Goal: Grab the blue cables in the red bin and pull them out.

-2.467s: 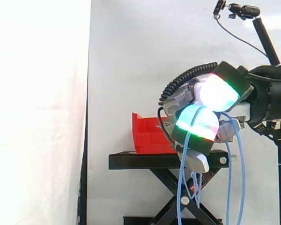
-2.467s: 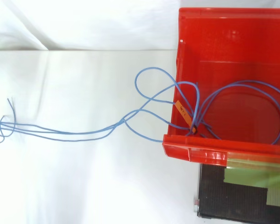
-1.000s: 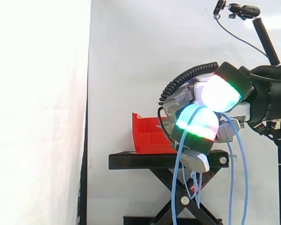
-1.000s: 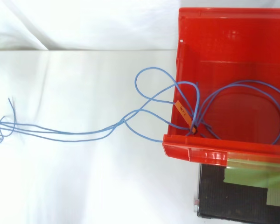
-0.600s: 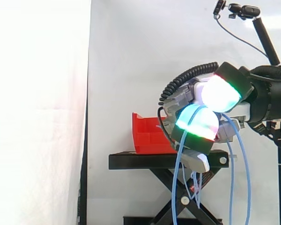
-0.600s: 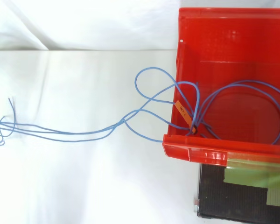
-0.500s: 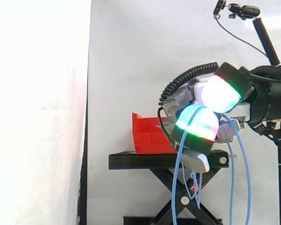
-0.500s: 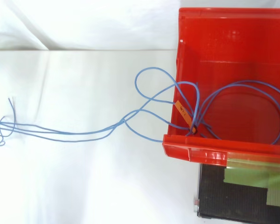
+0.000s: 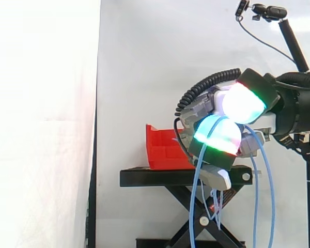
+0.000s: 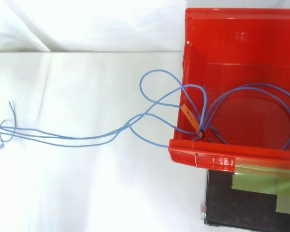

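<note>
The blue cables (image 10: 128, 125) lie partly coiled inside the red bin (image 10: 203, 155), with loops draped over its left wall near a small orange tag (image 10: 187, 111). From there, several strands run together across the white surface to the top view's left edge. In the side view, the hand (image 9: 219, 135) is held in front of the bin with its fingers curled around the cables, which hang down from it past the black stand (image 9: 160, 178).

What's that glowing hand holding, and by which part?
The hand is curled round the blue cables partway along their length; strands hang below it, and loops lie in the red bin.
</note>
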You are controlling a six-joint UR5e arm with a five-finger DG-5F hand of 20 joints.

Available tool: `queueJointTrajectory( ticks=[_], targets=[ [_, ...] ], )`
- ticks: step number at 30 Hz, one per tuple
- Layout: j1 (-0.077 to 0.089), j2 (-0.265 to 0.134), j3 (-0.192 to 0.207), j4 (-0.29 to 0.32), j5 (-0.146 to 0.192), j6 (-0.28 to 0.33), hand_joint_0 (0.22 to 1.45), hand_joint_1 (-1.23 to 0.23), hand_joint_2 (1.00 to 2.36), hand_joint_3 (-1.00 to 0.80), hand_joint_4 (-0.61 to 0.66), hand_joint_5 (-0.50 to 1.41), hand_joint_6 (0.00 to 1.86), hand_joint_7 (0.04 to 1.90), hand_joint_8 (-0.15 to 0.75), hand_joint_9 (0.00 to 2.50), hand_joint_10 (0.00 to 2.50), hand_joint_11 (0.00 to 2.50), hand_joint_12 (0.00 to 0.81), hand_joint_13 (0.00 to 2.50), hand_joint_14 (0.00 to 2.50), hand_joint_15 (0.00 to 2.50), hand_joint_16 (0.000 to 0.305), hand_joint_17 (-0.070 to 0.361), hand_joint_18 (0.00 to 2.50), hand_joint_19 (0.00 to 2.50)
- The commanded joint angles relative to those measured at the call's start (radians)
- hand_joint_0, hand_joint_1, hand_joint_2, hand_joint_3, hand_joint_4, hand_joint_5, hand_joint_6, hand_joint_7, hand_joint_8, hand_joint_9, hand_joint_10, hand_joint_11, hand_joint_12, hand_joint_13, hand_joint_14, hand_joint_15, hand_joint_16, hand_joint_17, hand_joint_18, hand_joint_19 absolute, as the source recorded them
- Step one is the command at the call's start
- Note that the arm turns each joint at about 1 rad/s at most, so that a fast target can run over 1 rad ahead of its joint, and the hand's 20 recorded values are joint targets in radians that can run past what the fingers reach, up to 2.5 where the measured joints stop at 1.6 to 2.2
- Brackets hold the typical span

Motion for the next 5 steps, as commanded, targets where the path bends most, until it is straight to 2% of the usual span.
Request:
queueJointTrajectory(
  ticks=[1,5],
  targets=[
    [0.0,0.0,0.0,0.0,0.0,0.0,0.87,-1.01,1.0,-1.0,0.26,0.77,1.02,0.34,0.321,0.65,1.94,0.88,0.322,0.96,2.5,0.42,0.041,0.092,1.02,0.89],
    [0.0,0.0,0.0,0.0,0.0,0.0,0.87,-1.01,1.0,-1.0,0.26,0.77,1.01,0.34,0.316,0.66,1.94,0.87,0.323,0.96,2.5,0.42,0.041,0.092,1.02,0.87]
  ],
)
